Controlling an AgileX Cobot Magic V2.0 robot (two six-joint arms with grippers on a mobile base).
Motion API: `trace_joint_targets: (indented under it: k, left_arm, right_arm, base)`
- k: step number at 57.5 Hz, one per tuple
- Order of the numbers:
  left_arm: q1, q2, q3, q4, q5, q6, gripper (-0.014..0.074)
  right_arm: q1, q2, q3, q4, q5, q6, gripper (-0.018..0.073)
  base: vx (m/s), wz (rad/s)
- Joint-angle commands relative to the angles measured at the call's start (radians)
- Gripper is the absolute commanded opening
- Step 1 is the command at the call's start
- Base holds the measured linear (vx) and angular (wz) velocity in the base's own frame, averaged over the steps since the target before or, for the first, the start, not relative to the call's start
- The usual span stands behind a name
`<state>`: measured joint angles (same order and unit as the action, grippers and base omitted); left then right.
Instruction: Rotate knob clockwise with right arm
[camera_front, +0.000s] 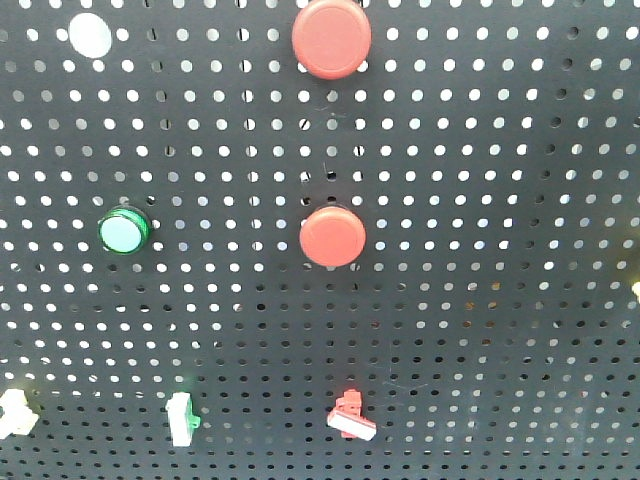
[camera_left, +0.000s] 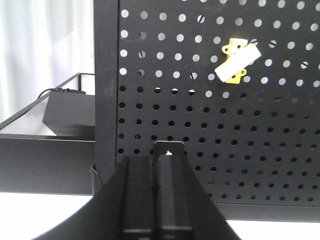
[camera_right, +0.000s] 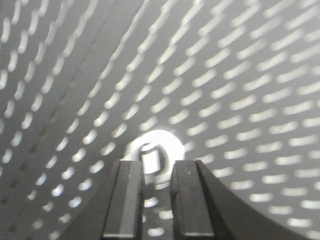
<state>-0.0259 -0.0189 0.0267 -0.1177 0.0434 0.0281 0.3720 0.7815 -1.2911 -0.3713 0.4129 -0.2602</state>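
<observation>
Looking through the right wrist camera, you see the right gripper (camera_right: 157, 167) at the bottom edge, its two dark fingers (camera_right: 125, 200) drawn close with only a narrow slot between them. The knob (camera_right: 156, 141), a bright white round piece on the pegboard (camera_right: 240, 75), sits right at the fingertips. Its raised centre lies in that slot, so the jaws appear clamped on it. That whole view is smeared into curved streaks, so you cannot confirm contact on each side.

Your left gripper (camera_left: 162, 160) shows in the left wrist camera with its fingers pressed fully together and nothing between them. It points at the lower part of the perforated panel, near the panel's left edge, and is apart from it. Up and to the right on the panel sits a yellow switch (camera_left: 234, 62) with a white toggle lying tilted across it. Beyond the panel's left edge, a black box (camera_left: 67, 115) rests on a dark-framed shelf (camera_left: 45, 160).

On the front camera you get the board's face. A large red button (camera_front: 331, 38) sits directly above a smaller red button (camera_front: 332, 237), with a green lamp (camera_front: 124, 231) to the left of the lower one. A white round cap (camera_front: 90, 35) is at top left, and a red switch (camera_front: 351, 419) is low on the board.
</observation>
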Motion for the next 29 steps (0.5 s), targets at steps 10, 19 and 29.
trace_joint_targets:
  k: [10,19,29]
  left_arm:
    - [0.002,0.0,0.013,-0.008,-0.083,-0.01,-0.0006]
    - [0.002,0.0,0.013,-0.008,-0.083,-0.01,-0.0006]
    - [0.002,0.0,0.013,-0.008,-0.083,-0.01,-0.0006]
  right_arm:
    - [-0.004,0.018,-0.027,-0.025,-0.074,0.006,0.0253]
    - [-0.004,0.035,-0.027,-0.032,-0.097,0.006,0.0253]
    - [-0.004,0.066,-0.027,-0.032,-0.113,0.006,0.0253]
  base:
    - [0.0,0.0]
    - [0.0,0.0]
    - [0.0,0.0]
